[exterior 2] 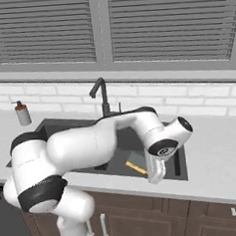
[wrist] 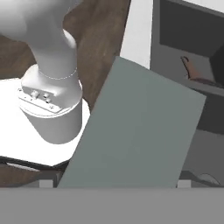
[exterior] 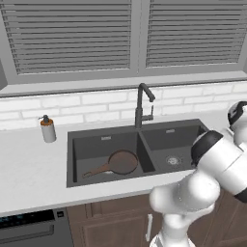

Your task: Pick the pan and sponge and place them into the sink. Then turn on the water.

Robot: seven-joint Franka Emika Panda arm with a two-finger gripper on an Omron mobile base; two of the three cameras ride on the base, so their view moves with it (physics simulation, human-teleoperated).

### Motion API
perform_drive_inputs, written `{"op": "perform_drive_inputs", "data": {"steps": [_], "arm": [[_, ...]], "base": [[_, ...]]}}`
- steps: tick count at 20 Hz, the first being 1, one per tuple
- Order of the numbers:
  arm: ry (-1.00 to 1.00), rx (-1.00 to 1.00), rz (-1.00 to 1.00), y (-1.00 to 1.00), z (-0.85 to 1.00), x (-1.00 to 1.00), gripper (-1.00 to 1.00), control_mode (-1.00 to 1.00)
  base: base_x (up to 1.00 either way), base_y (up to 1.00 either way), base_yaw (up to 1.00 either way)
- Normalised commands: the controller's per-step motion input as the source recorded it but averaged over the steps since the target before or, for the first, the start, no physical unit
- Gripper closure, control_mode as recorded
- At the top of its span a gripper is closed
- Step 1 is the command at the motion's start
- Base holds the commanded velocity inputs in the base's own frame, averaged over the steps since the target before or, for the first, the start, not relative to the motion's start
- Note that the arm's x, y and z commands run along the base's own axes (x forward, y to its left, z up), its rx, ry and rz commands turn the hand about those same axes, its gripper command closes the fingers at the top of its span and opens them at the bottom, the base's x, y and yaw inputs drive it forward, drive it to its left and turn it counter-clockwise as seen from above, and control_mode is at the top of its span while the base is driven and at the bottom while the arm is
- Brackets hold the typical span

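- I am clamping my gripper (exterior 2: 155, 176) on the sponge (exterior 2: 135, 167). In the hand view its grey-green face (wrist: 140, 135) is sitting between my two fingertips and touching both.
- In the right base view the sponge is showing as a thin yellow strip, tilted and sticking out from the gripper toward the left.
- I am hanging the gripper low over the front of the sink (exterior 2: 180, 161), just behind its front rim, on the right-hand side.
- The sponge is blocking most of my hand view. Past its edge the brown wooden floor (exterior: 111, 222) and a strip of the pale counter (exterior: 29, 164) are showing.
- My own upper arm is arching across the sink in the right base view and is hiding most of both basins there.
- The pan (exterior: 120, 161) is lying flat on the floor of the left basin, with its long handle pointing toward the front left corner. In the hand view its brown handle (wrist: 189, 70) is peeking out beyond the sponge.
- The dark gooseneck faucet (exterior: 141, 103) is standing behind the central divider, with its spout bending forward over the divider.
- A soap dispenser (exterior: 47, 129) is standing upright on the counter, left of the sink and well apart from it.
- Farthest back, the white brick backsplash (exterior: 72, 103) and the closed grey blinds (exterior: 67, 34) are running behind everything.
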Motion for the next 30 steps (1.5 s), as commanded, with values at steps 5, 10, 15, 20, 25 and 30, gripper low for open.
{"op": "perform_drive_inputs", "data": {"steps": [5, 10, 15, 20, 25, 30], "arm": [[0.00, 0.00, 0.04, 0.98, 0.00, 0.00, 1.00, -1.00], [0.00, 0.00, 0.00, 0.91, 0.00, 0.05, 1.00, -1.00], [0.00, 0.00, -0.05, 0.88, 0.17, 0.09, 1.00, -1.00], [0.00, 0.00, -0.07, 0.77, 0.39, 0.24, 1.00, -1.00], [0.00, -0.01, -0.06, 0.76, 0.41, 0.26, 1.00, -1.00], [0.00, -0.05, -0.10, 0.68, 0.21, 0.13, 1.00, -1.00]], "base": [[0.00, 0.00, 0.00], [0.00, 0.00, 0.00], [0.00, 0.00, 0.00], [0.00, 0.00, 0.00], [0.00, 0.00, 0.00], [0.00, 0.00, 0.00]]}}
